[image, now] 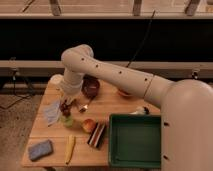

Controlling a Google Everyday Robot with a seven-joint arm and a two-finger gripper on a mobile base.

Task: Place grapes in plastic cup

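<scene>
Gripper (65, 106) poised directly above plastic cup (67, 120), with dark grapes (64, 108) at its tip. Cannot tell whether fingers pinch them. Straight down from here.

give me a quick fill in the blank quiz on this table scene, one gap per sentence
1. The gripper hangs right above the light-green ____ cup.
2. The apple lies to the ____ of that cup in the camera view.
3. The big green tray sits at the table's ____ front corner in the camera view.
4. The dark grapes are at the ____, not on the table.

Missing words: plastic; right; right; gripper
</scene>
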